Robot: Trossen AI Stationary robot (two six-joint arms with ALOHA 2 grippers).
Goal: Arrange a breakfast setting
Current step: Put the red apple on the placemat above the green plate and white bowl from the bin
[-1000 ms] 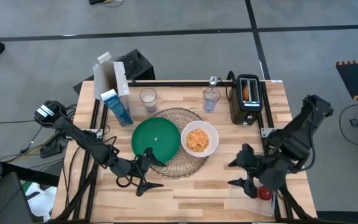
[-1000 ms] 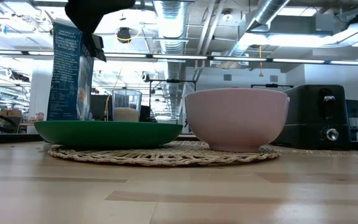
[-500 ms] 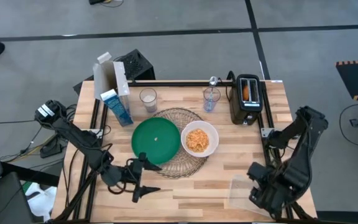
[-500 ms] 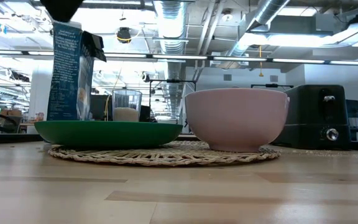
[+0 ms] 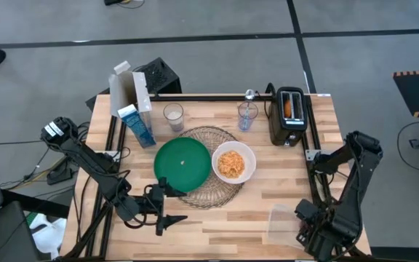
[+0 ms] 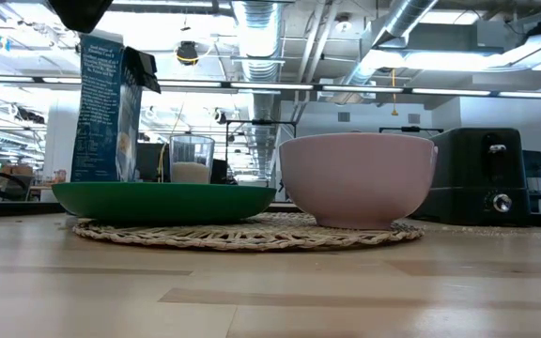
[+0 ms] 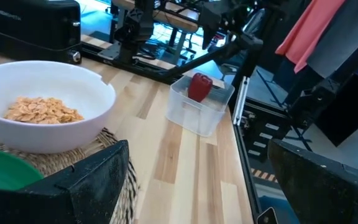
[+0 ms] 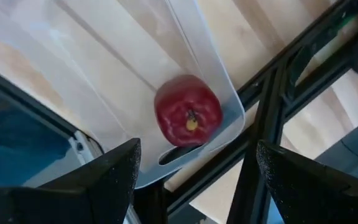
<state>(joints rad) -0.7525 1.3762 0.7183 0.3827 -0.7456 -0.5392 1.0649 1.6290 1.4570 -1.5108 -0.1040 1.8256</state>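
Note:
A green plate [image 5: 182, 163] and a white bowl [image 5: 233, 163] of cereal rest on the round woven mat [image 5: 208, 191]. A red apple [image 8: 188, 116] lies in the clear tub [image 8: 104, 81] at the table's near right corner. My right gripper [image 8: 197, 155] is open, pointing down over the apple, its fingers on either side and clear of it. My left gripper [image 5: 174, 204] is open and empty above the table, near the mat's near left rim. The bagel [image 5: 288, 108] sits in the toaster [image 5: 289, 116]. The carton [image 5: 138, 125] and two glasses [image 5: 173, 115] [image 5: 247, 116] stand at the back.
An open cardboard box [image 5: 129, 89] stands behind the carton at the far left. A spoon stands in the right glass. Bare wood lies between the mat and the tub [image 5: 281, 222]. Metal frame rails [image 5: 318, 182] run along the table's right edge.
My right gripper has gone toward the table's near edge and tipped downward over the tub, covering the apple in the high view. My left gripper has drawn back a little toward the near left, away from the plate.

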